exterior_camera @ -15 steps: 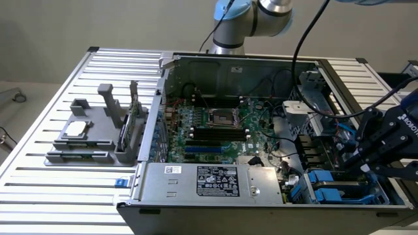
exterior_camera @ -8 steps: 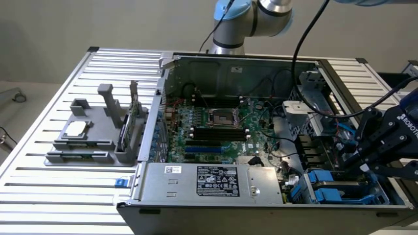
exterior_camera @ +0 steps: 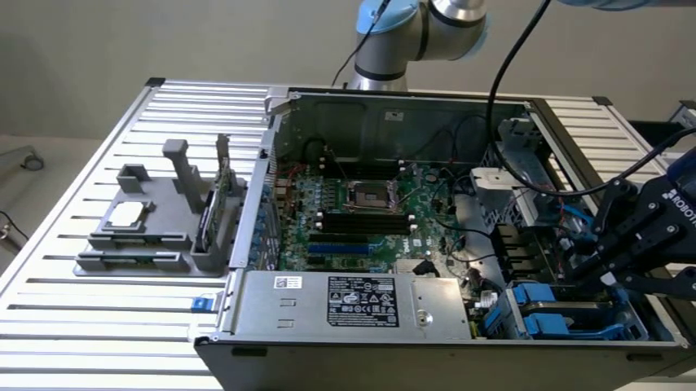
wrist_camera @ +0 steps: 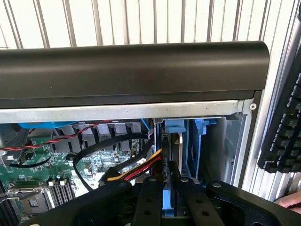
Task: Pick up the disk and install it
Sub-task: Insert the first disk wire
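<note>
Blue plastic frames the flat, silver-grey metal disk, which stands on edge between the fingers of the black two-finger end effector. The fingers are pressed in on its flat faces, pinching it. In the exterior view the end effector reaches down into the open grey metal computer case at its near corner on the exterior view's right, over the drive bay with blue plastic brackets. That bay sits just beside the big grey labelled power-supply box along the case's near edge, with the green motherboard behind it.

What matters is how the disk lies relative to the bay. In the wrist view the disk's long axis runs straight away from the fingers toward the black case panel, in line with an upright slot marked by a blue bracket. I judge the disk partly entered but not seated, though its far end is hard to tell from the bracket. A yellow, red and black cable bundle lies close beside the slot's mouth. The case rests on a slatted aluminium counter, with a grey plastic fixture near its edge on the exterior view's left.
</note>
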Tool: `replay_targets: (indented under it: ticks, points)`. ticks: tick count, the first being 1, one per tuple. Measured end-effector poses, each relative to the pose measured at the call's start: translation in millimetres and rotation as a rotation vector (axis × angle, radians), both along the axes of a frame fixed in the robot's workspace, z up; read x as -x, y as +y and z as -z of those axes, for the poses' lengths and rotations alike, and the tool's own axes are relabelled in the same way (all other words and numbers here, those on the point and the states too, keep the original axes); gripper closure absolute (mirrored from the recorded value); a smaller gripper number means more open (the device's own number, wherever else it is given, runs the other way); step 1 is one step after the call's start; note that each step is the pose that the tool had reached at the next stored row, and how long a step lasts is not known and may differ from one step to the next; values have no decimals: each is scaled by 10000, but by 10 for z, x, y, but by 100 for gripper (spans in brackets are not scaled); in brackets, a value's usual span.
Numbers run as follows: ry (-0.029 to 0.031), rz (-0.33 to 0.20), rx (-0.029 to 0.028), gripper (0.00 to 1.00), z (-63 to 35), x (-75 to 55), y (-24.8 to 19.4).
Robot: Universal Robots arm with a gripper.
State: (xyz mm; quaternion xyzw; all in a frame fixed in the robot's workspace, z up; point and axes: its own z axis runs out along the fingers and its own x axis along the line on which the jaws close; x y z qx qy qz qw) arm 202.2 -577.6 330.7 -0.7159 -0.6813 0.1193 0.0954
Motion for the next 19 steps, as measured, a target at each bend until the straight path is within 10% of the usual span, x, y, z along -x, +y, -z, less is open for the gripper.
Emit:
replay_targets:
  ticks: [19]
  points:
    - [130, -2, 13, 83, 23, -15, -4]
